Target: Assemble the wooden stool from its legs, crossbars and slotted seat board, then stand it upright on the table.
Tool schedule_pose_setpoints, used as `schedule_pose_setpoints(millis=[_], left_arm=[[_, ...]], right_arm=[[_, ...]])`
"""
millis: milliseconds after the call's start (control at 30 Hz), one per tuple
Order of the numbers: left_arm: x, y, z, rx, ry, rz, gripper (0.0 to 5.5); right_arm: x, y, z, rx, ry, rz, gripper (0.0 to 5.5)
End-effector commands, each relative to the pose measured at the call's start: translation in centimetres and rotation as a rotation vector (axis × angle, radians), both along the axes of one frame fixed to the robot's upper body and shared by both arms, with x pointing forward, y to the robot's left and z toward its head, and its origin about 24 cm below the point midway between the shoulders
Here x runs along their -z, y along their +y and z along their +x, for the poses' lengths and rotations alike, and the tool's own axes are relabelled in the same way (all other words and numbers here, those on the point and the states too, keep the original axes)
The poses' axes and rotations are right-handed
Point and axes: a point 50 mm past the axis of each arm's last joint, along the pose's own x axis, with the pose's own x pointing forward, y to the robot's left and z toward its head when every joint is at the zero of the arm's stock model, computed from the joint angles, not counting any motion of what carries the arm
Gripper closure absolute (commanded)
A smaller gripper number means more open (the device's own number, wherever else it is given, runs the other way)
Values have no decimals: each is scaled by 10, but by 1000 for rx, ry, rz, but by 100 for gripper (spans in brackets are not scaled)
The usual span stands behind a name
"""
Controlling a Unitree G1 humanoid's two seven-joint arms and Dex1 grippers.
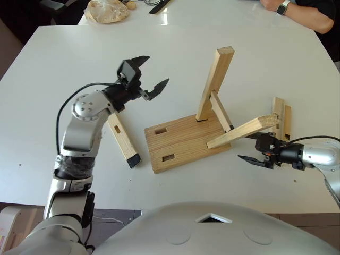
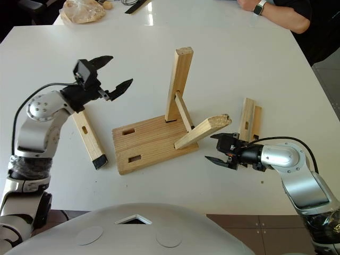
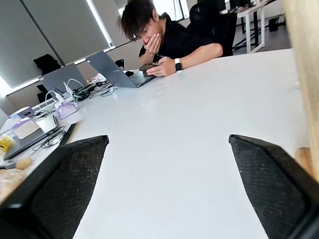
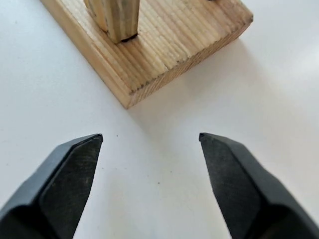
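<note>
From the head, my left gripper [image 1: 155, 69] hangs above the table [image 1: 64, 58] with its fingers spread wide and nothing between them. The board [image 1: 175, 143] lies flat below and to the right of those jaws, its two empty slots on the side nearer them. An upright leg [image 1: 215, 82] stands in the board's far side, level with my left jaws and to their right. A thin crossbar [image 1: 221, 110] slants down from it to a leaning leg [image 1: 244, 131], whose low end rests at the board's edge. Its raised end points toward my right gripper [image 1: 248, 147]. That gripper sits low over the table just below the raised end, its fingers apart and holding nothing. I cannot tell whether its upper finger brushes the wood. Two sticks [image 1: 281, 119] lie side by side just beyond my right jaws. A loose leg [image 1: 122, 139] with a dark end lies behind my left jaws, under that forearm. At my left wrist, both fingers [image 3: 65, 184] stand far apart over bare table, with a strip of pale wood [image 3: 305, 74] rising just outside one of them. At my right wrist, the fingers [image 4: 65, 174] are wide open over white tabletop. The board's corner is ahead of them, well clear of the tips, with a leg's foot [image 4: 114, 17] seated in it.
</note>
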Motion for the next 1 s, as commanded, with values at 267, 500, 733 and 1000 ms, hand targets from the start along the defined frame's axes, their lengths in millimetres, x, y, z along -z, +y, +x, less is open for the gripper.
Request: schedule_pose_setpoints(millis=[267,500,733,1000], left_arm=[[115,19,-25,96,171,446,102],[121,8,-31,119,228,366,102],[109,5,-38,111,221,328,102],[92,30,-56,79,236,346,102]], right_arm=[[21,38,66,247,-253,85,193],[36,69,96,347,-294,161,193],[31,47,81,356,-335,114,193],[-5,31,25,82,-124,176,193]])
